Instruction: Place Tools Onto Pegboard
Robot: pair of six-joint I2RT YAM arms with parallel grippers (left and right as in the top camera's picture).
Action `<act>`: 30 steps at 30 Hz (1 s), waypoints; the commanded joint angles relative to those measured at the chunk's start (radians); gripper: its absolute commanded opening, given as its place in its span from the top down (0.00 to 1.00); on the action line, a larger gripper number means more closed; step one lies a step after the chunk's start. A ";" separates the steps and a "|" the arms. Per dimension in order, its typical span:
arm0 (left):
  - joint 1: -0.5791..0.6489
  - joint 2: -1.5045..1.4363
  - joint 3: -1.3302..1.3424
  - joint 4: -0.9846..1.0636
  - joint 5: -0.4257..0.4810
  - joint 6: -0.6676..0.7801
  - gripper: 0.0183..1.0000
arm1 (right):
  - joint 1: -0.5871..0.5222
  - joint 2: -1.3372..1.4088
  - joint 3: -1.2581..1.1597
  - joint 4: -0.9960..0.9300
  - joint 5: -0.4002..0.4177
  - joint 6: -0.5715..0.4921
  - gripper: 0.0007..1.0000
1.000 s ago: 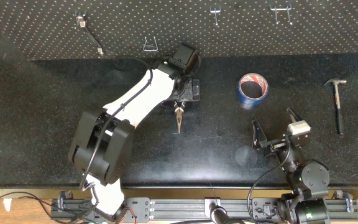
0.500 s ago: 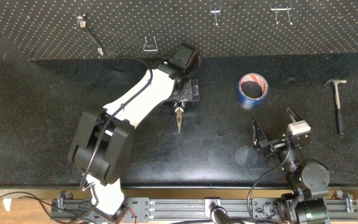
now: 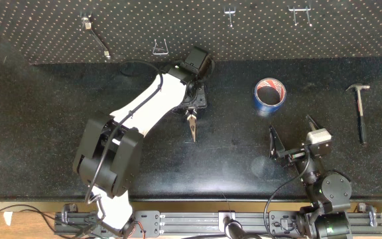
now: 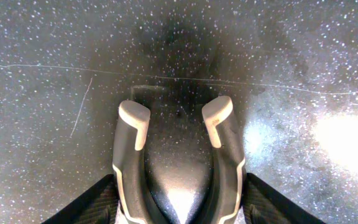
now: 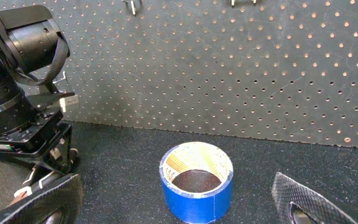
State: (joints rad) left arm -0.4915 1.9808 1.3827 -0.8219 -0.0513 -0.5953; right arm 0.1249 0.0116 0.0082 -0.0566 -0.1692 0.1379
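A pair of pliers (image 3: 191, 125) lies on the dark worktop, jaws pointing toward the arms' bases. Its grey, white-tipped handles (image 4: 134, 134) run out between my left gripper's black fingers (image 4: 101, 199), which press on both sides of them. My left gripper (image 3: 195, 105) sits low over the handles, just below the pegboard (image 3: 244, 33), and is shut on the pliers. My right gripper (image 3: 290, 126) stands open near the front right with nothing between its fingers. It faces a blue tape roll (image 5: 196, 182).
The tape roll (image 3: 270, 96) stands right of centre and a hammer (image 3: 360, 113) lies at the far right. On the pegboard hang a thin tool (image 3: 97, 36) at the left and bare hooks (image 3: 159, 48), (image 3: 229, 13), (image 3: 300, 13).
My left gripper's fingers have drawn together on the pliers handles, and the pliers have shifted slightly to the right. The right arm has not moved.
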 commanded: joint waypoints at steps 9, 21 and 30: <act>0.000 0.024 0.024 0.000 -0.016 0.002 0.49 | 0.005 -0.011 -0.004 -0.003 0.004 0.008 0.00; 0.000 0.024 0.024 -0.001 -0.019 0.001 0.99 | 0.005 -0.011 -0.004 -0.003 0.004 0.008 0.00; 0.000 0.024 0.024 -0.015 -0.019 -0.111 0.99 | 0.005 -0.011 -0.004 -0.003 0.005 0.008 0.00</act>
State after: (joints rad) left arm -0.4915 1.9808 1.3846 -0.8299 -0.0521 -0.6502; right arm 0.1249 0.0116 0.0082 -0.0563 -0.1692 0.1383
